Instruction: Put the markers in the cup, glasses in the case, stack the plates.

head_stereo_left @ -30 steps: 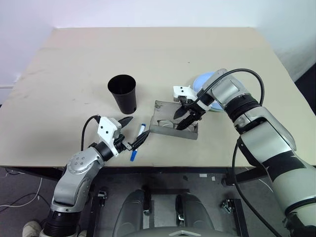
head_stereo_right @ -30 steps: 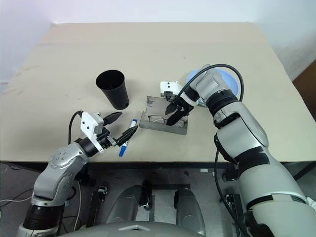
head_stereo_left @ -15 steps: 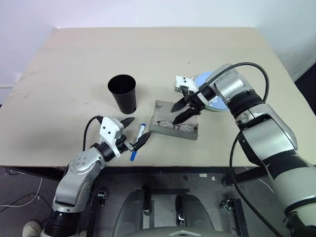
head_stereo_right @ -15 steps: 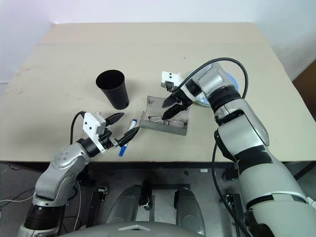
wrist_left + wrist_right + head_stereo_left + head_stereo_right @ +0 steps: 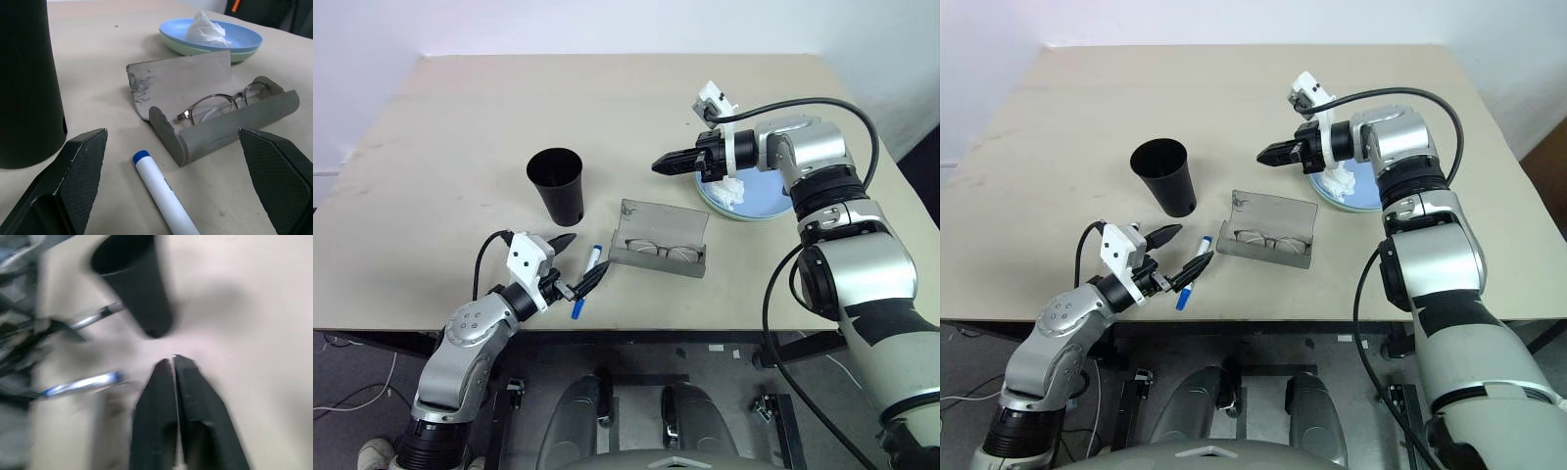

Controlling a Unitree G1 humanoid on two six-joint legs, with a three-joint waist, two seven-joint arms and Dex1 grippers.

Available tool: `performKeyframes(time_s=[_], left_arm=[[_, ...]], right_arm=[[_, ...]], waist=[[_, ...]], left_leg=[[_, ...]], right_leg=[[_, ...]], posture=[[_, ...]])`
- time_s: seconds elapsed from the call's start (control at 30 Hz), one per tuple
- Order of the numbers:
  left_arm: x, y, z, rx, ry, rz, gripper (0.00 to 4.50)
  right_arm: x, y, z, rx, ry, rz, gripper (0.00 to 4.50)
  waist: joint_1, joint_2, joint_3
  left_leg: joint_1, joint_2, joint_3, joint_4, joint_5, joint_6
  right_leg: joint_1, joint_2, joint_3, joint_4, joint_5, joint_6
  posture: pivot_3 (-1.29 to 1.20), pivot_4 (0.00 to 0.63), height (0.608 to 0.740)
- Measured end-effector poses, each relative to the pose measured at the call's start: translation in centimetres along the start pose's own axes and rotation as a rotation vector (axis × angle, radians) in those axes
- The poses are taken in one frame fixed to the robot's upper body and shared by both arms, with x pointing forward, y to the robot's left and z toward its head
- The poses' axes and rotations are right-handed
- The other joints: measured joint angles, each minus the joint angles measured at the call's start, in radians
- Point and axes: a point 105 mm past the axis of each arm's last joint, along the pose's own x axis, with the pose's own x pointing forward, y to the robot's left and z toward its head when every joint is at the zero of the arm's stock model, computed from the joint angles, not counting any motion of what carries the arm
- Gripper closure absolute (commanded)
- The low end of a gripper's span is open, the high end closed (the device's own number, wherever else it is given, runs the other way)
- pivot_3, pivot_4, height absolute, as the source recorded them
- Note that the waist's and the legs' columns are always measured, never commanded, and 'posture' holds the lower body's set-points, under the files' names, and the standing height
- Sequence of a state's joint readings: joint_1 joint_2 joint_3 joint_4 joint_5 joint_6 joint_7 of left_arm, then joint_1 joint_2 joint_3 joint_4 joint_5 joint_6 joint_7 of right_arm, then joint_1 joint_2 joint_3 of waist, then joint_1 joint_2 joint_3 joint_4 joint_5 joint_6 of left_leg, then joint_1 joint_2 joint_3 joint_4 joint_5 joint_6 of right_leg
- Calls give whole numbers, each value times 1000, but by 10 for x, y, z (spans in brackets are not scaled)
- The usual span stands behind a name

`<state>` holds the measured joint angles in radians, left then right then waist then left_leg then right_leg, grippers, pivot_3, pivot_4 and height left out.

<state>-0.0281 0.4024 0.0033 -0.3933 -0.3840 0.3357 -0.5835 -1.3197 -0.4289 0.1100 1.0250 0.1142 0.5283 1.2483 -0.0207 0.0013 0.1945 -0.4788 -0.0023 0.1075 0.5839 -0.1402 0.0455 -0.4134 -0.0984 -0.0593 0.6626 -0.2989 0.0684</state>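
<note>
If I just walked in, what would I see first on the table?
Probably the open grey glasses case in the middle of the table, with silver glasses lying inside. To its left stands a black cup, with a blue-capped marker lying in front of it by the open left gripper. The shut right gripper hovers beside the stacked plates.

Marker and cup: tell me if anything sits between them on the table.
Nothing visible does. The marker lies on bare table just in front of the cup, with the open glasses case off to one side. The left gripper has its jaws open on either side of the marker's near end.
</note>
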Motion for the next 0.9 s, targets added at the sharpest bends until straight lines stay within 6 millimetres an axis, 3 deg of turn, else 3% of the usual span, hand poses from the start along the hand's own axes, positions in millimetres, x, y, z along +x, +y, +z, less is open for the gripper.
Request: performKeyframes(time_s=[0.3, 0.67, 0.9], left_arm=[[-4, 3, 6, -8, 8, 1, 0], [-35, 12, -5, -14, 99, 73, 0], [-40, 18, -3, -5, 104, 93, 0]], right_arm=[[9, -17, -27, -29, 59, -112, 4475], [21, -5, -56, -53, 190, -14, 4475], [18, 10, -56, -81, 227, 95, 4475]], waist=[[-3, 0, 0], [-23, 0, 0], [-22, 0, 0]], left_leg=[[0, 0, 0, 2, 0, 0], [0, 0, 0, 3, 0, 0], [1, 0, 0, 1, 0, 0]], right_leg=[[4, 1, 0, 0, 0, 0], [4, 1, 0, 1, 1, 2], [1, 1, 0, 1, 2, 2]], posture=[[0, 150, 727], [0, 150, 727], [0, 150, 727]])
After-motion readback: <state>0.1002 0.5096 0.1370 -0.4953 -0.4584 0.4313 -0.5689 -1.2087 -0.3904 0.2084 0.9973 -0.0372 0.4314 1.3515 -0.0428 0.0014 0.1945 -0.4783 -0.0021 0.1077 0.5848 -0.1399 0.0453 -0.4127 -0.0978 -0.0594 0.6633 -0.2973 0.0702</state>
